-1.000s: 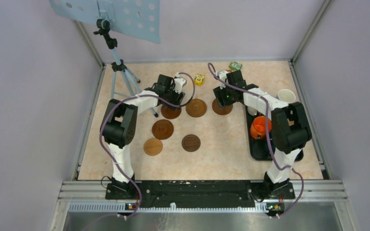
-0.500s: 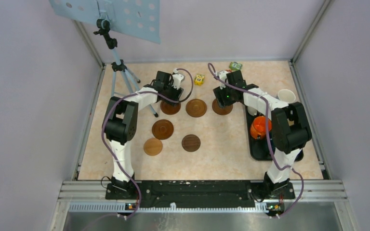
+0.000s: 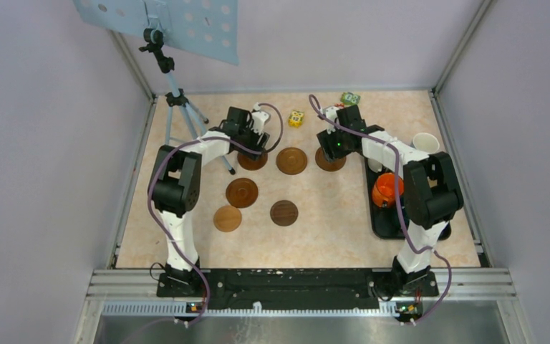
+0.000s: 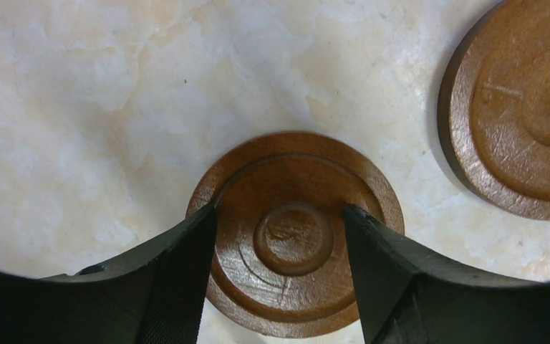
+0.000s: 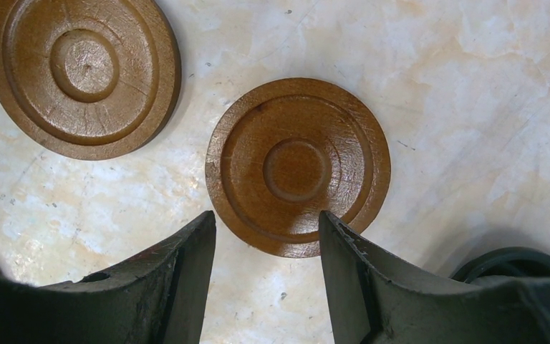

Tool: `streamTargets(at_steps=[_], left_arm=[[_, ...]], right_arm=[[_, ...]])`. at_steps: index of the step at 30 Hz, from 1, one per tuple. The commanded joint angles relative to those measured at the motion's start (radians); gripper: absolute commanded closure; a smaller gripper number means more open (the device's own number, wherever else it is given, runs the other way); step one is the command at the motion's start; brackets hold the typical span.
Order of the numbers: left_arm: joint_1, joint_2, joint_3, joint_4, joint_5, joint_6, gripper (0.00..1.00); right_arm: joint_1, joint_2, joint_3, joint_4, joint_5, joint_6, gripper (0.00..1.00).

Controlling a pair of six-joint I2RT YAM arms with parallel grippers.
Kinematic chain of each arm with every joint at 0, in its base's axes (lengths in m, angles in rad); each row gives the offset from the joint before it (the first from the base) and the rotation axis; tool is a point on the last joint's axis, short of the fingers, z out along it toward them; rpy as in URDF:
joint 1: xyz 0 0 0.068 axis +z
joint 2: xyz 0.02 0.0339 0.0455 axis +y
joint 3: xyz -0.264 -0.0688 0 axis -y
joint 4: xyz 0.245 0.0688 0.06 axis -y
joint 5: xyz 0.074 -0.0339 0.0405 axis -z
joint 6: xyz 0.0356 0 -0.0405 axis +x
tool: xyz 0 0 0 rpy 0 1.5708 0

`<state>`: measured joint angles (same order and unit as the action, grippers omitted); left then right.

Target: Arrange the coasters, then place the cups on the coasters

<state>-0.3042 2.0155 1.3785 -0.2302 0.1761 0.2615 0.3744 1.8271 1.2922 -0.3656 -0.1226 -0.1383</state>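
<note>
Nearest on the tabletop (image 3: 329, 240), left of its middle, lie 2 coasters well apart from each other: a light brown coaster (image 3: 227, 218) and a dark brown coaster (image 3: 283, 212). Just behind them, a reddish-brown coaster (image 3: 242, 192) lies flat.

Along the right edge sits a black tray (image 3: 385, 223) holding an orange mug (image 3: 385, 190). The right arm crosses over the tray, hiding part of it.

Farther back, 3 coasters form a row across the middle of the tabletop.
- **Left:** the left coaster (image 4: 295, 240) lies flat under the left gripper (image 4: 278, 213). The jaws are spread, their tips over the disc's face on either side of its centre boss, gripping nothing. I cannot tell whether the tips touch the wood.
- **Middle:** the middle coaster (image 3: 291, 160) lies clear of both grippers.
- **Right:** the right coaster (image 5: 297, 166) lies flat just past the tips of the right gripper (image 5: 266, 218). Those jaws are parted, with bare tabletop between them.

Beyond the tray's far end, by the right edge, stands a white cup (image 3: 425, 143). Near the far edge lie a yellow toy block (image 3: 296, 118) and a green toy block (image 3: 350, 98). A tripod (image 3: 179, 107) stands in the far left corner.
</note>
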Motion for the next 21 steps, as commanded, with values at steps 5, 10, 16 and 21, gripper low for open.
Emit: streamTargets(at_steps=[5,10,16,21], left_arm=[[0.013,-0.087,-0.055,-0.046,0.011,-0.006,0.20],[0.017,-0.158,-0.123,-0.004,0.014,0.004,0.17],[0.017,-0.189,-0.129,-0.013,0.015,-0.002,0.16],[0.014,-0.216,-0.159,-0.012,0.024,-0.018,0.16]], right_arm=[[-0.006,-0.039,0.045,-0.010,-0.016,-0.014,0.46],[-0.006,-0.047,0.038,-0.010,-0.016,-0.017,0.45],[-0.006,-0.045,0.036,-0.006,-0.015,-0.017,0.45],[-0.006,-0.048,0.034,-0.007,-0.016,-0.018,0.45]])
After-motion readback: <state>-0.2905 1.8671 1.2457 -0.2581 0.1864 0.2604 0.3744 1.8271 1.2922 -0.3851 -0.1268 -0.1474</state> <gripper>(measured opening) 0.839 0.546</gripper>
